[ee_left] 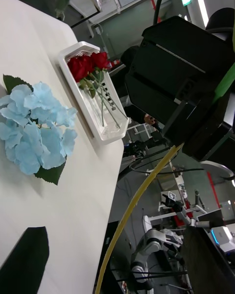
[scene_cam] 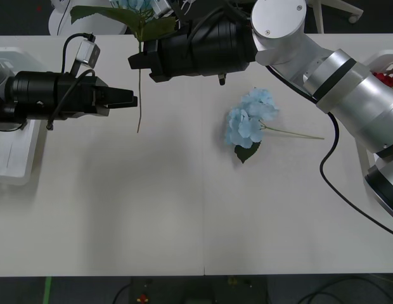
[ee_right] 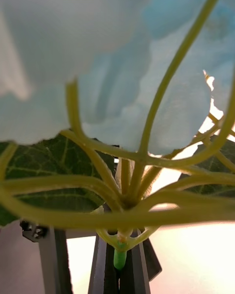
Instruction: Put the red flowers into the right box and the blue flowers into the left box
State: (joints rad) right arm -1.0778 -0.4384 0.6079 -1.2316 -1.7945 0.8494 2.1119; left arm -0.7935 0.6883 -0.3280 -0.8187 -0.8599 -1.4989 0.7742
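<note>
Blue hydrangea (scene_cam: 134,6), pinched at its stem by the closed right gripper (scene_cam: 141,60), hangs beside the left gripper (scene_cam: 128,99), which is mostly open, though whether it is moving cannot be told; the dangling stem risks snagging it.

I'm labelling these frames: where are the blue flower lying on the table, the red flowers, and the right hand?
blue flower on the table (scene_cam: 250,119): front view, petal cluster.
red flowers (ee_left: 88,64): left wrist view, rose heads.
right hand (scene_cam: 141,60): front view, fingertips at the stem.
</note>
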